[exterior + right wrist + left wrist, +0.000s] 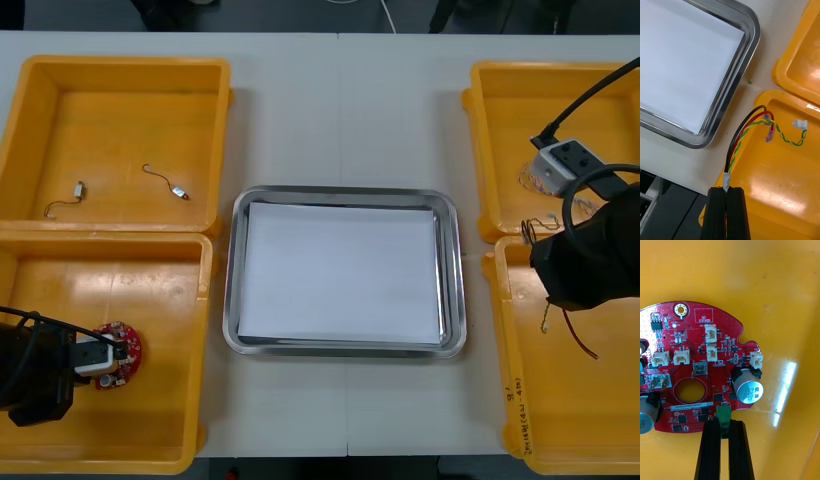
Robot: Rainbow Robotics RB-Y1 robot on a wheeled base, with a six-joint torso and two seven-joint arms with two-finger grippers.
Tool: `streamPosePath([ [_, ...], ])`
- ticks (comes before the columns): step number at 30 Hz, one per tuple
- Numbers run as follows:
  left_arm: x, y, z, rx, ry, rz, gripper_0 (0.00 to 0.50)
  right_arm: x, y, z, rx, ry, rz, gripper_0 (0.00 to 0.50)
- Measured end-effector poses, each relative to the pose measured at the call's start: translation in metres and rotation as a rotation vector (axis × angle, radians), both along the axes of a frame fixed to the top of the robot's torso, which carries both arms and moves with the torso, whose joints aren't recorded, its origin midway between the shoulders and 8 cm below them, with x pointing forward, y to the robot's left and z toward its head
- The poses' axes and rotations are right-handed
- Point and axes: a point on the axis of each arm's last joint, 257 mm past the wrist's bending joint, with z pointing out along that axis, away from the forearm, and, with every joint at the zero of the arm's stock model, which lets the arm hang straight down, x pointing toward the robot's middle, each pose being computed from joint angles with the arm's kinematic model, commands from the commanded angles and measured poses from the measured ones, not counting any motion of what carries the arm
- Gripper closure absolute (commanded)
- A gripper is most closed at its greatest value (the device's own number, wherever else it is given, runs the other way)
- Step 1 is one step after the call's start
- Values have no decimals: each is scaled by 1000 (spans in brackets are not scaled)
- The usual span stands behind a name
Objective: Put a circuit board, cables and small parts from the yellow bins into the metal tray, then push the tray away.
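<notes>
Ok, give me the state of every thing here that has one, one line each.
circuit board: lying in the near left bin, gripped by its green connector.
left gripper: shut on the circuit board.
cable: held around its middle, over the near right bin.
right gripper: shut on the cable.
metal tray: white inside, nothing in it.
small metal parts: loose in the far left bin.

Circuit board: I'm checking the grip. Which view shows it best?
The left wrist view: the circuit board is close up, the left claw shut on a green part at its edge. The front view shows it small, partly under that claw.
</notes>
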Motion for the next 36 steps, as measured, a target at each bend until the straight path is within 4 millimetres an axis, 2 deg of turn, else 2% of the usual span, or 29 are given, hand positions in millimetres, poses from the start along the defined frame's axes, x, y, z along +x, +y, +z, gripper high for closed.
streamPosePath([
  [6, -1, 0, 0, 3, 6, -1, 500, -2, 7, -6, -22, 13, 30, 500],
  [10, -11, 5, 4, 28, 45, -7, 500, -3, 9, -6, -28, 14, 42, 500],
  [21, -10, 5, 51, 56, 32, -25, 500, -1, 12, -3, -33, 5, 54, 500],
  [29, -14, -11, 82, 85, 20, -74, 500, -1, 13, -3, -33, 5, 55, 500],
  [36, -15, -28, 100, 47, 36, 70, 500, 0, 13, -2, -34, 1, 59, 500],
])
